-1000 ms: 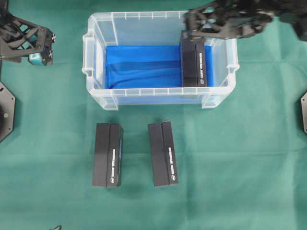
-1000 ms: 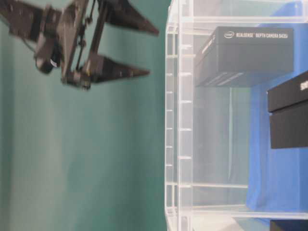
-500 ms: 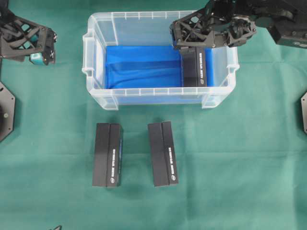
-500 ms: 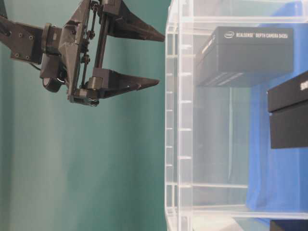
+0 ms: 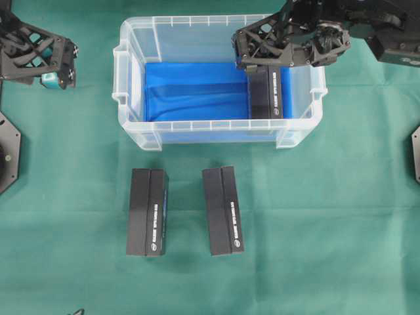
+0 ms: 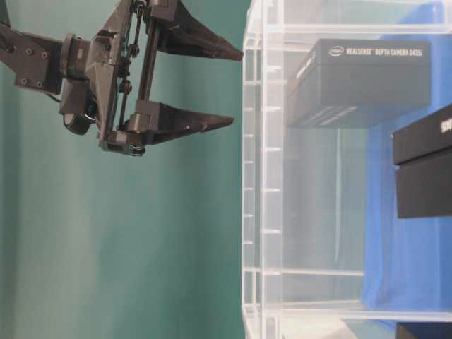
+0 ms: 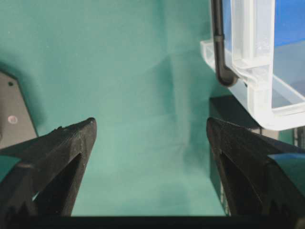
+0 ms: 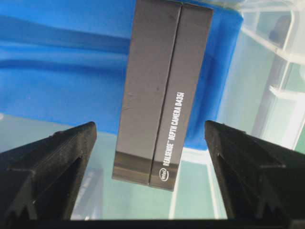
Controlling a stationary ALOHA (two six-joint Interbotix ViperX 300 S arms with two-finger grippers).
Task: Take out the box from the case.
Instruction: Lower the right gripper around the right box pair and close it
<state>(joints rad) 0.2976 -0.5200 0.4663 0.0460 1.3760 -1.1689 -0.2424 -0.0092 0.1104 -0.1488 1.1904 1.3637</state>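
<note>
Where the green-clothed desk (image 5: 341, 216) comes nearest in the overhead view, two long black cardboard boxes (image 5: 147, 211) (image 5: 222, 210) lie side by side, a little apart, outside the bin. Beyond them stands the case (image 5: 134, 128), a large clear plastic rectangular bin with a ribbed rim and a blue cloth (image 5: 193, 88) lining its bottom. Inside it, against the right-hand end, lies the box (image 5: 265, 97), long, black and printed with white lettering along one edge. Over the far end of that box hangs the right claw (image 5: 268, 43), its fingers spread wide on either side of the box's width and holding nothing. Off to the left of the case, well apart from it, the left claw (image 5: 58, 60) hovers above the desk, also spread wide and empty.
</note>
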